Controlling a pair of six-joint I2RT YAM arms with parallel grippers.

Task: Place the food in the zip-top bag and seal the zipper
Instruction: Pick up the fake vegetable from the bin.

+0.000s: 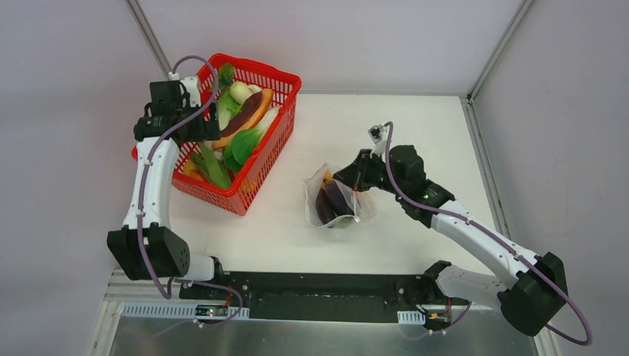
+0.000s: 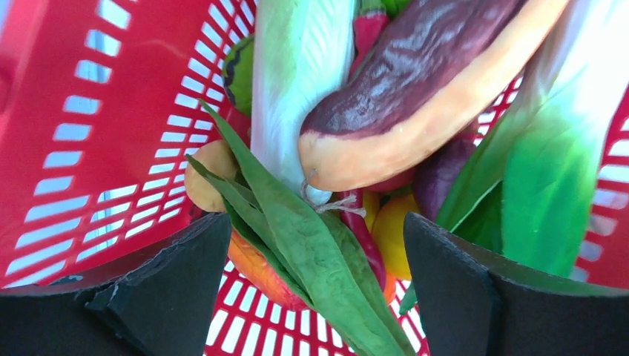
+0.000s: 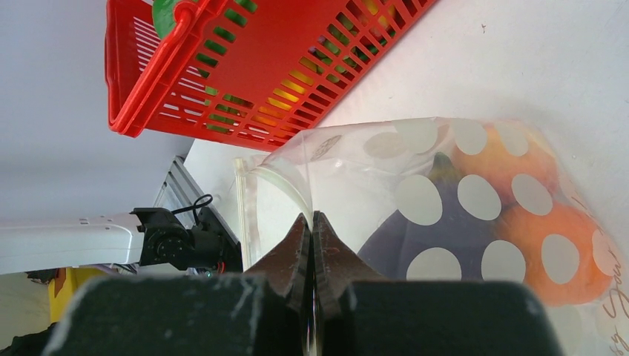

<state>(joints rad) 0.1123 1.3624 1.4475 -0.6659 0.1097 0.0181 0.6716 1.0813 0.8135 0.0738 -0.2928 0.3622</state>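
My left gripper (image 2: pixel 315 245) hangs open above the red basket (image 1: pixel 245 185), its fingers either side of a long green leaf (image 2: pixel 311 237) and apart from it. Beyond the leaf lie a purple, tan-edged eggplant half (image 2: pixel 415 81), a pale white-green stalk (image 2: pixel 297 67) and a yellow piece (image 2: pixel 393 230). The zip-top bag (image 1: pixel 334 196) lies on the table's middle with a purple eggplant (image 3: pixel 400 237) and an orange fruit (image 3: pixel 549 245) inside. My right gripper (image 3: pixel 311 222) is shut on the bag's upper lip, holding the mouth open. The zipper (image 3: pixel 242 196) runs along that open edge.
The basket's mesh wall (image 2: pixel 111 148) stands close on the left of my left fingers. In the top view the left gripper (image 1: pixel 194 127) is over the basket's left half and the right gripper (image 1: pixel 354 178) sits at the bag's right. White walls enclose the table.
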